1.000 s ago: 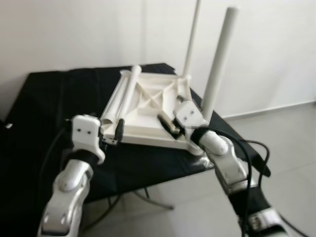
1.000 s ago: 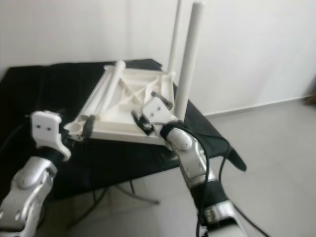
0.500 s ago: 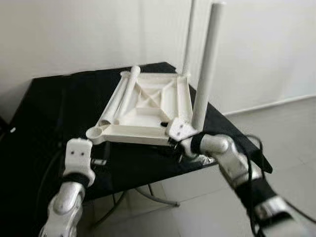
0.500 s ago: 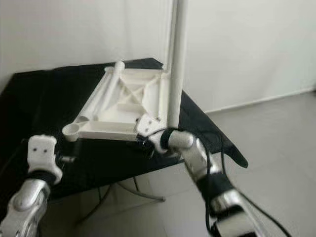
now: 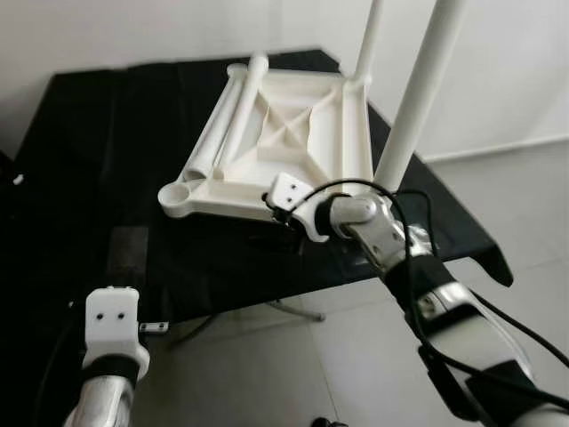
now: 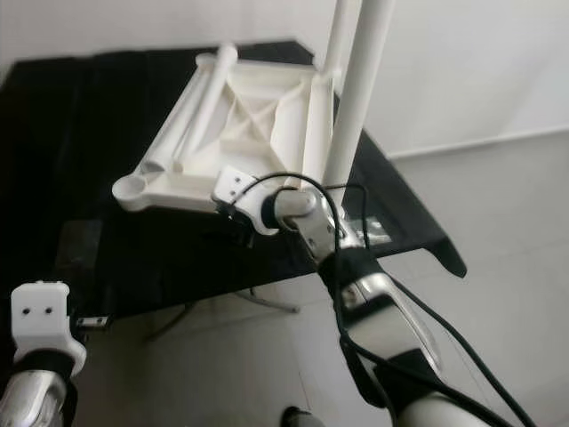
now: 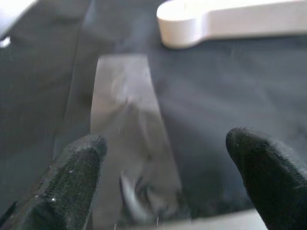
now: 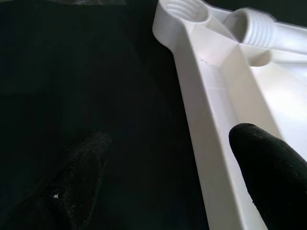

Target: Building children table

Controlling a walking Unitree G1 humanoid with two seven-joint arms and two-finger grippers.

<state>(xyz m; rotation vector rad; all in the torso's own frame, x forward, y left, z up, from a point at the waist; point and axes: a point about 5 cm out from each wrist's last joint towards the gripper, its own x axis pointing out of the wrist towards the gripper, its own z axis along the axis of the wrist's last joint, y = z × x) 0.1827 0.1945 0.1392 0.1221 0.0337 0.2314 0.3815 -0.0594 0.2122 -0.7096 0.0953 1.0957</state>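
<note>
The white children's table top (image 5: pixel 293 133) lies upside down on a black-draped table (image 5: pixel 80 151). Two white legs (image 5: pixel 418 98) stand upright at its right corners. Two loose legs lie along its left side, and the near-left socket (image 5: pixel 178 194) is empty. My right gripper (image 8: pixel 168 139) is open at the top's near edge, one finger (image 8: pixel 268 167) over the white rim and the other over the cloth. My left gripper (image 7: pixel 168 177) is open low by the table's front edge, apart from the top, over a clear plastic sheet (image 7: pixel 124 115).
The clear plastic sheet (image 5: pixel 129 253) lies on the cloth near the front left. A second clear bag (image 6: pixel 373 227) lies by the near-right leg. Grey floor (image 5: pixel 498 187) and a white wall lie to the right. Metal table legs (image 5: pixel 293 311) show underneath.
The camera has tilted down and closer. My left gripper has let go of the top's near-left corner and dropped back to the table's front edge. My right gripper slid left along the near rim.
</note>
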